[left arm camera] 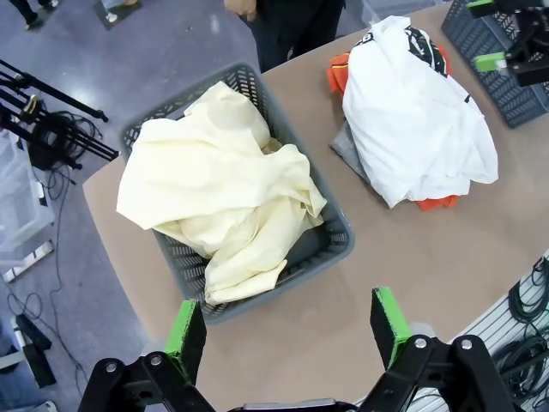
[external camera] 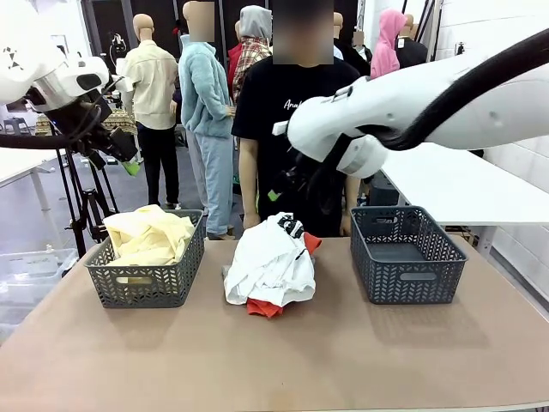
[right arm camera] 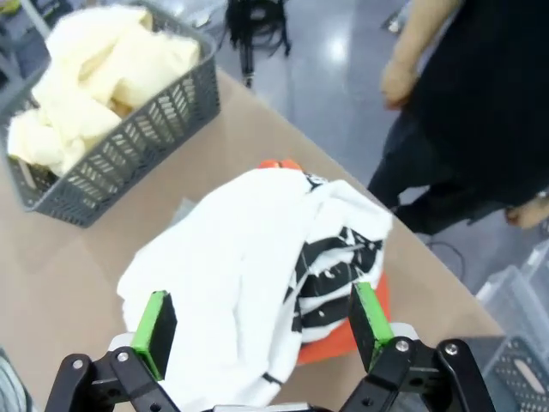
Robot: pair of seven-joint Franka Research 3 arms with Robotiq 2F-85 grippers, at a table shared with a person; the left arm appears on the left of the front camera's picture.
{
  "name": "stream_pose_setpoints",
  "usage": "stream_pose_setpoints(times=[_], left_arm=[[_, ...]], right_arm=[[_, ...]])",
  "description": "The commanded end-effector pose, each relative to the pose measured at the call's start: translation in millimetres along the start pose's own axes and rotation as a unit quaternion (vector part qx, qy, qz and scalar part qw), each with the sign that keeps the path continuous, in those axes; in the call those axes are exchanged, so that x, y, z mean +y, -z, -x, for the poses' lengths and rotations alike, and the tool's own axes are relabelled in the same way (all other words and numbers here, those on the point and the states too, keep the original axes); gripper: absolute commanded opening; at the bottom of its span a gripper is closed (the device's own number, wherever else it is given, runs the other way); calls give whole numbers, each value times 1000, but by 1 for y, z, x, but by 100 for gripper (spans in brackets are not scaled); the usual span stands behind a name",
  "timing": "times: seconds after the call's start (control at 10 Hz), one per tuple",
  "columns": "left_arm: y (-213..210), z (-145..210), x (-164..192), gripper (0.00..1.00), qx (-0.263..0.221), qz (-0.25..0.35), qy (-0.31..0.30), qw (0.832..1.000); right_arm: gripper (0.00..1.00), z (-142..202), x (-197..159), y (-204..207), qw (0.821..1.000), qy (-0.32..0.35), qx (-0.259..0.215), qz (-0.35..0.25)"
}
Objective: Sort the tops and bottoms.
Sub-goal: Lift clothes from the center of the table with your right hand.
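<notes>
A pale yellow garment [external camera: 147,236] [left arm camera: 219,193] [right arm camera: 94,69] fills the left dark grey basket [external camera: 146,292] [left arm camera: 330,249] [right arm camera: 129,146]. Mid-table lies a pile: a white garment [external camera: 270,262] [left arm camera: 416,112] [right arm camera: 232,266] with black print on top, an orange-red one [external camera: 264,307] [left arm camera: 339,73] [right arm camera: 343,336] under it, and a light grey edge [left arm camera: 347,150] at the bottom. My left gripper [external camera: 124,159] [left arm camera: 287,330] hangs open high above the left basket. Over the pile's far side, my right gripper [external camera: 283,189] [right arm camera: 262,324] [left arm camera: 506,51] is open and holds nothing.
A second dark grey basket [external camera: 407,253] [left arm camera: 480,34] stands at the right with nothing in it. A person in a black T-shirt [external camera: 283,112] stands at the far edge, hand [right arm camera: 399,81] hanging by the side. A tripod [external camera: 81,197] stands off the table's left.
</notes>
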State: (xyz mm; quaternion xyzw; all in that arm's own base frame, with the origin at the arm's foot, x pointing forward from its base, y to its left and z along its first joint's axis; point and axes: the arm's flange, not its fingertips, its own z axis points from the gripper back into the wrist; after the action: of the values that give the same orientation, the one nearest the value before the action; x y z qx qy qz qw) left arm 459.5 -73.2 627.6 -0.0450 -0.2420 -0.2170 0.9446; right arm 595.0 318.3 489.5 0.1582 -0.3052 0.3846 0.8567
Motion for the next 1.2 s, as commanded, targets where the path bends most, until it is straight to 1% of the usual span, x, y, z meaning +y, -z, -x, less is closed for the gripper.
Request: stream_pose_setpoints(times=[0.0,0.3,0.5,0.8,1.1], left_arm=[[-1,-1,1,100,-1,3,-3,1000],[-1,-1,1,100,-1,3,-3,1000],[-1,-1,1,100,-1,3,-3,1000],[-1,-1,1,100,-1,3,-3,1000],[-1,-1,1,100,-1,3,-3,1000]], right_arm=[[100,-29,-13,28,998,-13,59,-22],[100,-27,-14,70,989,-1,141,-34],[100,-18,-6,89,983,-8,178,-42],[100,-3,-17,113,978,3,202,-50],[100,0,-25,123,980,3,196,-33]])
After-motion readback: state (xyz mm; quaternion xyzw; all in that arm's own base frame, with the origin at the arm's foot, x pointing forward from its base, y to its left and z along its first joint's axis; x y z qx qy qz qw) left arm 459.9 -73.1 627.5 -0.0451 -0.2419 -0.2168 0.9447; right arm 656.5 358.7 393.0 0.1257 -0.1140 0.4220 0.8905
